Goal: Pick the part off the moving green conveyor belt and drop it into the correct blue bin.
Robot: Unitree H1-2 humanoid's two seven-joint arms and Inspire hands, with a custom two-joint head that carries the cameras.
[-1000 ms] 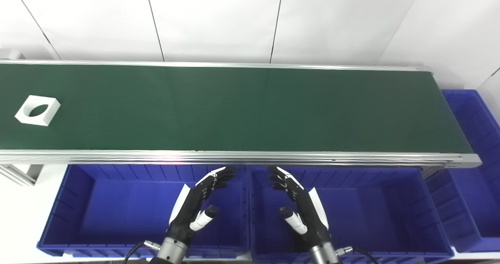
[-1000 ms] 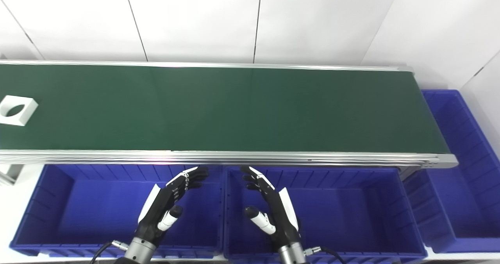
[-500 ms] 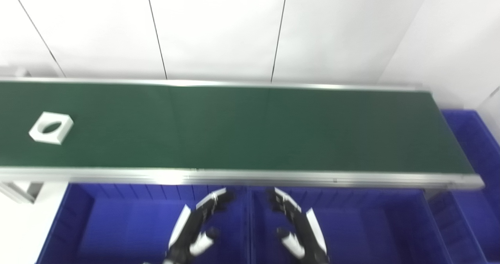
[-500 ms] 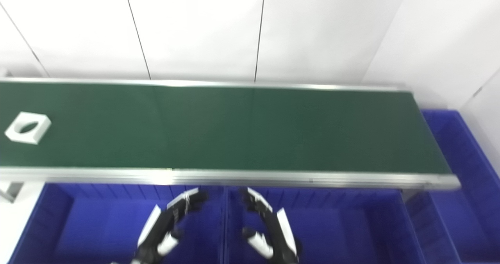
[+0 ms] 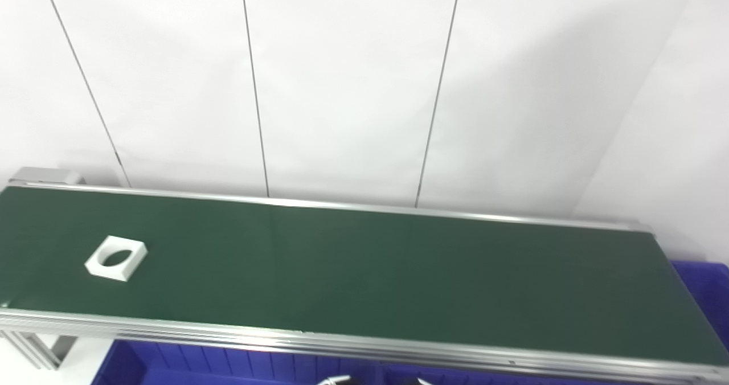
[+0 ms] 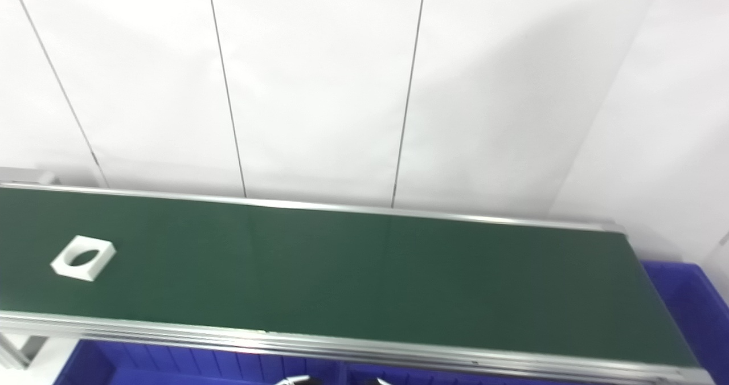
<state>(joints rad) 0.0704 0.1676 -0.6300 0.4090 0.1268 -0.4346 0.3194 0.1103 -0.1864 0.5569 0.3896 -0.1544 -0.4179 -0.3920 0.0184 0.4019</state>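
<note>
White wall panels now fill the upper half of both views, because the head cameras have tilted upward. Only the tips of the left hand (image 5: 335, 380) and right hand (image 5: 420, 381) show at the bottom edge, so I cannot tell whether either is apart or closed. Blue plastic bins (image 5: 228, 365) are mostly cut off. Far left on the dark green conveyor belt (image 5: 398, 271), the flat white square part with a round hole (image 5: 116, 257) has ridden slightly rightward, well out of reach; waiting seems right.

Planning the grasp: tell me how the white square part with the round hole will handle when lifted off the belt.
The white part looks like a rigid block, so it probably will not flex. It lies flat on the green belt with straight sides, so it should not roll. The through-hole suggests it is fairly light; its smooth-looking faces might be slippery.
</note>
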